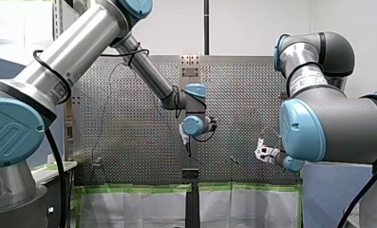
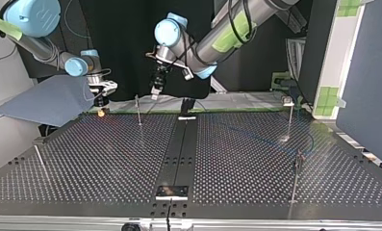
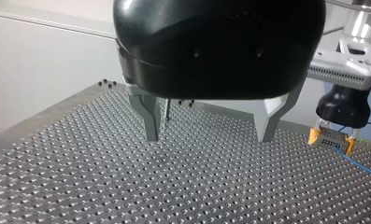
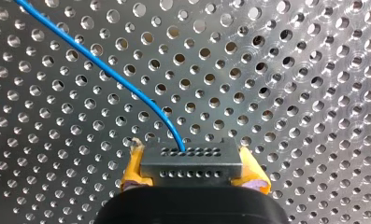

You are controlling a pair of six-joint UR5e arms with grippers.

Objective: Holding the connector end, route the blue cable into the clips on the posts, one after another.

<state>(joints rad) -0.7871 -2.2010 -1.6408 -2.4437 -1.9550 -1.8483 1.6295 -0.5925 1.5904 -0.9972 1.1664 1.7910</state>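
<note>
So that the thin blue cable (image 4: 103, 70) trails freely, my right claw (image 4: 192, 169) clamps its grey perforated connector (image 4: 191, 157), my left claw (image 3: 209, 135) open.

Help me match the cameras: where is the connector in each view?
Right wrist view: connector held by my right hand, between its yellow pads, blue cable leaving it.
Left wrist view: beside my left hand, in my right hand.
Top view: at the view's left, at my right hand; too small to make out.
Front view: low at the view's right, at my right hand; too small to tell.
Shared landmark: the perforated table.
</note>
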